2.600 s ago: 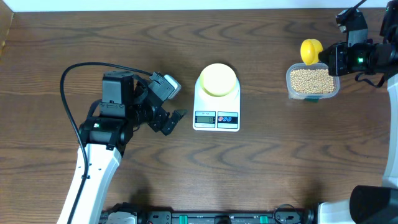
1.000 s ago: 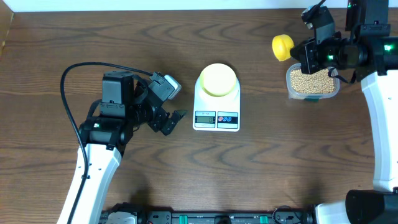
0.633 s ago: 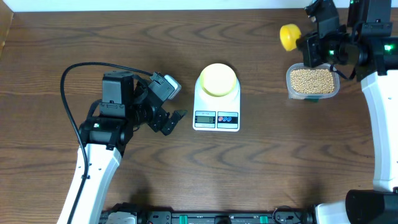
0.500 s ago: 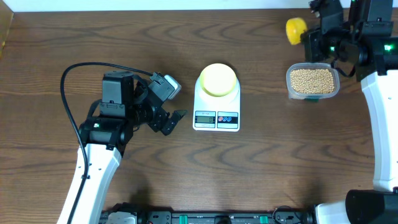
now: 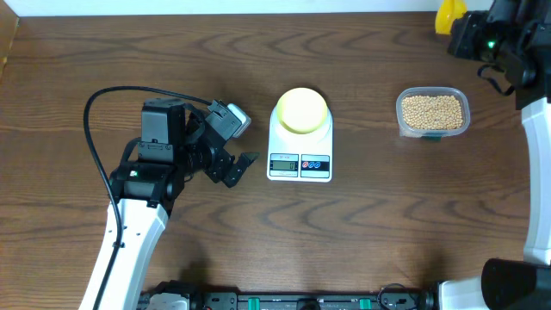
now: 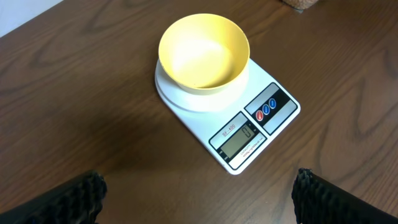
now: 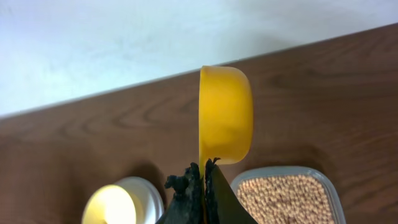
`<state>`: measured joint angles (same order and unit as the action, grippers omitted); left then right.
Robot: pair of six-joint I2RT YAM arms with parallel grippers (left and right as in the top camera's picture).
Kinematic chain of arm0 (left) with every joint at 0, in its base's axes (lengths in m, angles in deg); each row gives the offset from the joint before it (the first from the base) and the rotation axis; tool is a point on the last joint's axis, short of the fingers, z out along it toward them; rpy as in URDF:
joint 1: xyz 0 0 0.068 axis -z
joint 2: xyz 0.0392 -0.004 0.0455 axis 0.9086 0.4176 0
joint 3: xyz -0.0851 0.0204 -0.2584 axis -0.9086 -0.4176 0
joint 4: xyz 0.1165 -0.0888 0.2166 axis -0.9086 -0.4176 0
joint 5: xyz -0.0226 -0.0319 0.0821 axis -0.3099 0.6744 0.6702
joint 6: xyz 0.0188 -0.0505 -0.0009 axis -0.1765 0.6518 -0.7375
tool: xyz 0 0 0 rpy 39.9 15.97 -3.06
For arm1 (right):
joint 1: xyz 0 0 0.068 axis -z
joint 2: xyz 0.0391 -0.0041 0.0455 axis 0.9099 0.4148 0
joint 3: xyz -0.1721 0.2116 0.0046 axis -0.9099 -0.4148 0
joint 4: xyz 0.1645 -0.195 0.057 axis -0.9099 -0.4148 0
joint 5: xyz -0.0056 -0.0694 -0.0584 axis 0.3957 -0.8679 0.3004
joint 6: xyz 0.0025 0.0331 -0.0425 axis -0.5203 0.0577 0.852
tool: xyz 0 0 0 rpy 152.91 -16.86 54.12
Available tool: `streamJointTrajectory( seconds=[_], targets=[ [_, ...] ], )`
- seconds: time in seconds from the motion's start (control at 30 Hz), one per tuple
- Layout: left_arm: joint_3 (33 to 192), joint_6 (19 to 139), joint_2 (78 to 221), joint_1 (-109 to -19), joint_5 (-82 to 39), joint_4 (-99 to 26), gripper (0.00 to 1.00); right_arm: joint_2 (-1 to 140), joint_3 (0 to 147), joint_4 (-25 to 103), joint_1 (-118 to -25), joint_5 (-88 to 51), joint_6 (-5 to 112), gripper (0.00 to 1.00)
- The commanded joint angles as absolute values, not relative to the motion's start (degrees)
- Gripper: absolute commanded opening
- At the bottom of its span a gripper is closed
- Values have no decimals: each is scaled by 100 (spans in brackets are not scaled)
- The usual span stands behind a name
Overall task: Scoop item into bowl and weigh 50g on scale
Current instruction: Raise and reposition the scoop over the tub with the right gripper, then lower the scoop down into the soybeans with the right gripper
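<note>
Two roles show: the right gripper [image 7: 204, 179] clamps the bright yellow plastic scoop [image 7: 225, 115], likely for dipping the small round tan beans [image 5: 432, 109], while the left gripper [image 6: 199, 198] idles wide open.

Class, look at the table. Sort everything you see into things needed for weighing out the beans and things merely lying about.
Needed for the job:
beans
clear tub holding them
yellow scoop, gripped in the right claw
pale-yellow bowl
white scale under the bowl

Just lying about:
nothing
</note>
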<state>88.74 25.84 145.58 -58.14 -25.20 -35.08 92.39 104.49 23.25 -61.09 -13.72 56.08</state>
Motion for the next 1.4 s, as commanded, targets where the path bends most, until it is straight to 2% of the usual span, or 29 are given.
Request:
streamJointTrajectory(
  seconds=[0.0, 0.13, 0.4, 0.67, 1.0, 1.37],
  targets=[
    [8850, 2527, 14598, -5829, -2544, -3504, 98, 9551, 10932, 2310, -6091, -1457, 5195, 1],
    [8850, 2527, 14598, -5829, -2544, -3506, 98, 10067, 11694, 1855, -6091, -1455, 5210, 1],
    [8850, 2527, 14598, -5829, -2544, -3504, 98, 11304, 13697, 146, -6078, -1475, 5569, 1],
    [8850, 2527, 14598, -5829, -2544, -3504, 97, 11842, 13874, -1714, -5871, -1462, 6399, 1],
    [8850, 2527, 14598, -5829, -2544, -3506, 98, 12211, 13871, -1762, -5825, -1608, 7632, 1],
    [8850, 2527, 14598, -5829, -2544, -3504, 98, 12224, 13871, -1535, -5772, -1562, 7894, 1]
  ],
)
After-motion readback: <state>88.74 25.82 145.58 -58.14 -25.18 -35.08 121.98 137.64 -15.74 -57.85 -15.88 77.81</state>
